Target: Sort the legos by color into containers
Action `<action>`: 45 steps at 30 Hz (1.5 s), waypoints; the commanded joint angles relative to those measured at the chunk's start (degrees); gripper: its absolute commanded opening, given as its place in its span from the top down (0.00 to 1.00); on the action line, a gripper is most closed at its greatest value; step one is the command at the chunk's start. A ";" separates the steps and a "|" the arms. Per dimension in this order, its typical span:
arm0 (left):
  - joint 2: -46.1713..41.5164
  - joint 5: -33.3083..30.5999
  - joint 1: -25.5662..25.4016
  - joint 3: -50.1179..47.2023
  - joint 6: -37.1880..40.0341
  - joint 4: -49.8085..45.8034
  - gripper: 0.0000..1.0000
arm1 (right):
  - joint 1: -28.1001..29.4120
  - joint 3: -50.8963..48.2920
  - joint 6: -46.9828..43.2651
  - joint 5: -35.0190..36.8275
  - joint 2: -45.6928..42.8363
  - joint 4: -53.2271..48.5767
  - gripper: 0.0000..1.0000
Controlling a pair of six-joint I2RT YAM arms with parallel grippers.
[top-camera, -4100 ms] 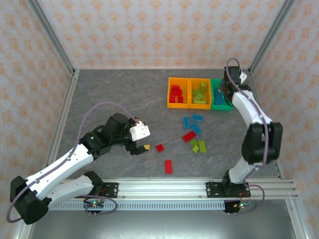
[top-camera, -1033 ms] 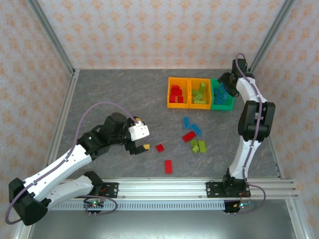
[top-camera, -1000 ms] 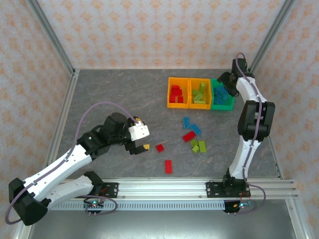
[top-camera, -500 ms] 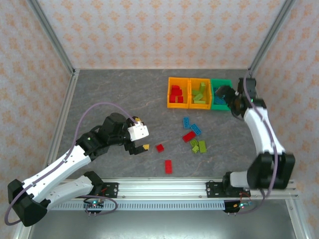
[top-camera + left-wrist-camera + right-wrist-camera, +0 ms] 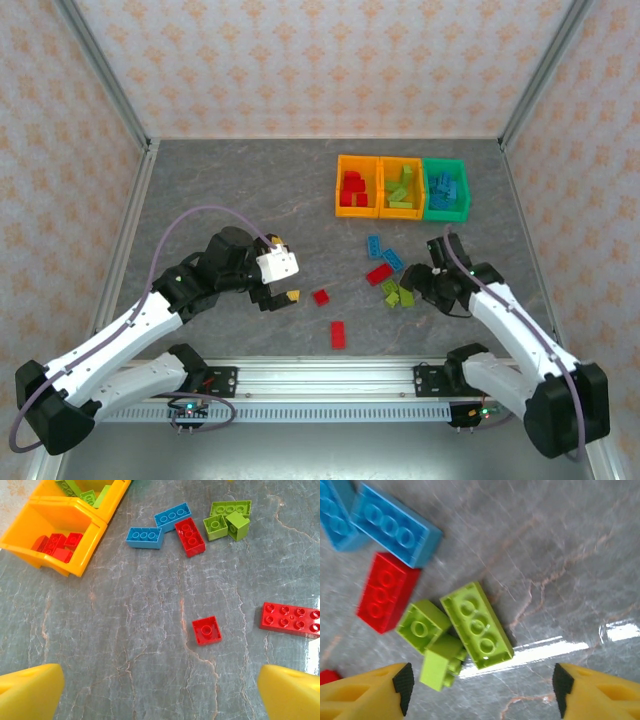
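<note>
Three bins stand in a row at the back: an orange bin (image 5: 343, 187) with red bricks, an orange bin (image 5: 384, 187) with green bricks, and a green bin (image 5: 465, 190) with blue bricks. Loose legos lie in front of them. My right gripper (image 5: 415, 288) (image 5: 480, 695) is open just above a long lime brick (image 5: 476, 625) and two small lime bricks (image 5: 422, 625); a red brick (image 5: 387, 592) and a blue brick (image 5: 397, 530) lie beyond. My left gripper (image 5: 282, 298) (image 5: 160, 695) is open and empty, near a small red brick (image 5: 206, 630) (image 5: 320, 296).
A long red brick (image 5: 338, 334) (image 5: 290, 619) lies nearest the front rail. Two blue bricks (image 5: 145, 537) and a red one (image 5: 190, 536) sit between the loose lime bricks (image 5: 230, 507) and the bins. Metal frame posts line the table's sides.
My right arm has swung from over the green bin down to the lime bricks on the table. The left arm has stayed put.
</note>
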 commanded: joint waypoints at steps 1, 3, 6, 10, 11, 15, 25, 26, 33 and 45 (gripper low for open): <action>-0.78 -0.82 0.54 0.61 1.23 -1.26 0.00 | 1.79 -0.64 1.20 -0.23 4.44 1.75 0.30; -1.06 -1.29 0.54 0.38 1.32 -1.17 0.00 | 2.71 -0.66 0.61 -0.17 7.63 3.53 0.30; -1.57 -2.05 0.54 -0.02 1.49 -0.89 0.00 | 3.43 -0.63 0.16 -0.59 10.69 6.66 0.30; -1.67 -2.50 0.51 -0.28 1.65 -0.73 0.00 | 3.75 -0.73 0.41 -0.81 15.15 9.55 0.32; -1.67 -2.50 0.51 -0.31 1.70 -0.73 0.00 | 3.82 -0.65 0.43 -0.33 15.75 9.61 0.34; -1.67 -2.44 0.52 -0.31 1.70 -0.77 0.00 | 3.87 0.28 0.11 2.79 18.62 8.04 0.46; -1.76 -2.40 0.54 -0.32 1.81 -0.81 0.00 | 5.23 1.12 0.13 5.15 22.62 6.68 0.55; -1.75 -2.41 0.54 -0.29 1.84 -0.82 0.00 | 5.37 1.19 0.18 5.52 22.68 6.62 0.60; -2.10 -2.45 0.55 -0.36 1.97 -0.82 0.00 | 5.35 2.92 1.29 9.86 11.51 5.54 0.77; -1.69 -2.62 0.54 -0.40 2.05 -0.36 0.00 | -1.57 36.66 -15.77 17.26 30.01 11.47 0.81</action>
